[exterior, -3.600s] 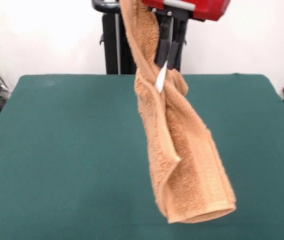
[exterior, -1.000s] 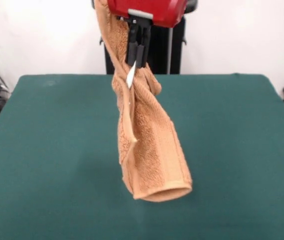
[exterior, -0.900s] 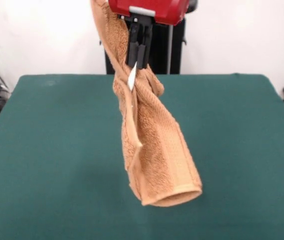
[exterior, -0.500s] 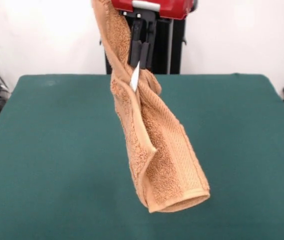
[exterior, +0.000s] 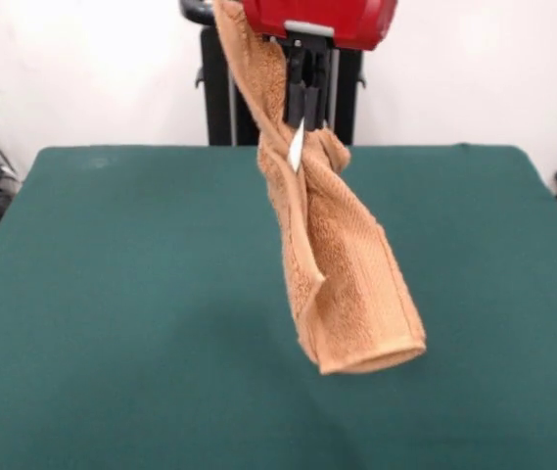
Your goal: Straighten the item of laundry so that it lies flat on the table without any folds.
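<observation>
your gripper (exterior: 304, 110) is pinching the towel (exterior: 342, 264) near its white tag (exterior: 297, 147), with the black fingers pressed together on the cloth. the towel hangs twisted and folded lengthwise, its lower hem curled into a loop, in the air above the green surface (exterior: 112, 294).

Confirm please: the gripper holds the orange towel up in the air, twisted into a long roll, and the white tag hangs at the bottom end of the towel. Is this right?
Not quite. The white tag is not at the bottom end: in the front view it sits near the top of the towel, just below the gripper. The rest holds: the towel hangs twisted above the table.
</observation>
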Controlling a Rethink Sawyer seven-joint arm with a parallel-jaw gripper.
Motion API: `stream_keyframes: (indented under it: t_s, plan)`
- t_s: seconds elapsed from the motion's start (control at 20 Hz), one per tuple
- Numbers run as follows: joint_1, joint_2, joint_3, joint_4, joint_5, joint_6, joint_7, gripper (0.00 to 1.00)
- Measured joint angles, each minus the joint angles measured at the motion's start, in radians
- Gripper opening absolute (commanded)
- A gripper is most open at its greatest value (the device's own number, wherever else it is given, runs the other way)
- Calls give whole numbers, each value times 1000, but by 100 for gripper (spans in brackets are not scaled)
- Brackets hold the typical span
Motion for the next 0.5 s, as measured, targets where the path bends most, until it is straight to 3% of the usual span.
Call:
stream_keyframes:
  t_s: [0.2, 0.5]
  plan:
    - [-1, 17, 0, 0, 3, 124, 0, 0]
    - [-1, 26, 0, 2, 17, 193, 0, 0]
